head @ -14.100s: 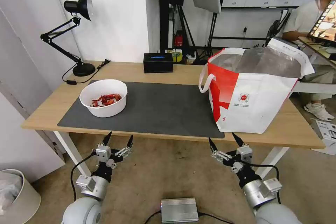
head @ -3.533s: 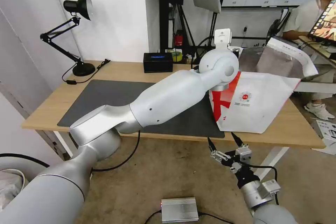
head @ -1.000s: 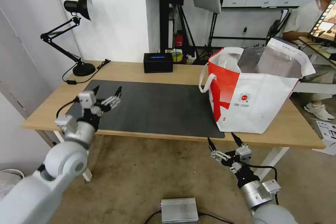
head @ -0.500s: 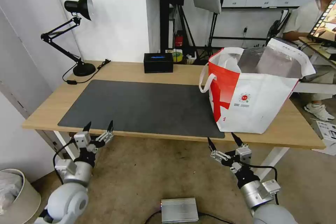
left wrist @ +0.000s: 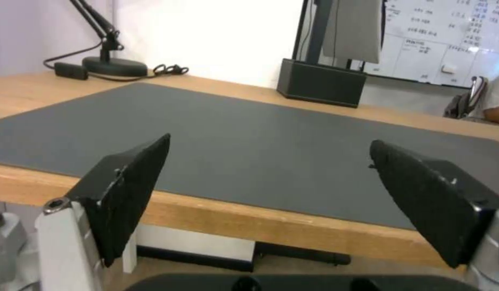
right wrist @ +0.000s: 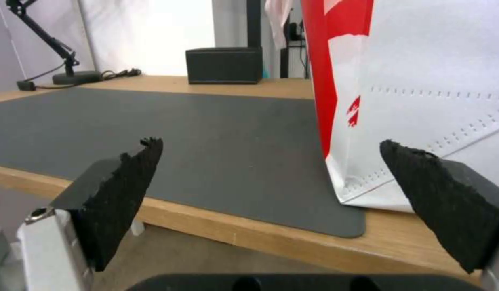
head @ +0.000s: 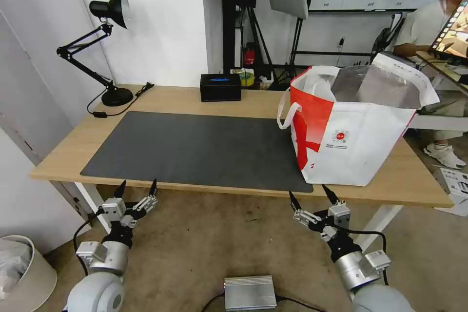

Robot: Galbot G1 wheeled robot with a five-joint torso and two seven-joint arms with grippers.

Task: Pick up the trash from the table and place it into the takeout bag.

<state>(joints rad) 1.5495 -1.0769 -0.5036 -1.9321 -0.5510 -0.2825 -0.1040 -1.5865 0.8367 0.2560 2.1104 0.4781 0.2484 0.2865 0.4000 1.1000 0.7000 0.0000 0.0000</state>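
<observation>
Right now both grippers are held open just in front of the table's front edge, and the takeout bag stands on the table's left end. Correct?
Not quite. The head view shows the takeout bag on the table's right end. The rest holds: left gripper and right gripper are held open just in front of the front edge.

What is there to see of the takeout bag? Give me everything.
The takeout bag is a large boxy tote, white with a red side panel, a small round red logo on its front and white strap handles. Its mouth stands open, showing silver foil lining. It stands upright on the right part of the table, one corner on the dark grey mat. Neither gripper touches it.
</observation>
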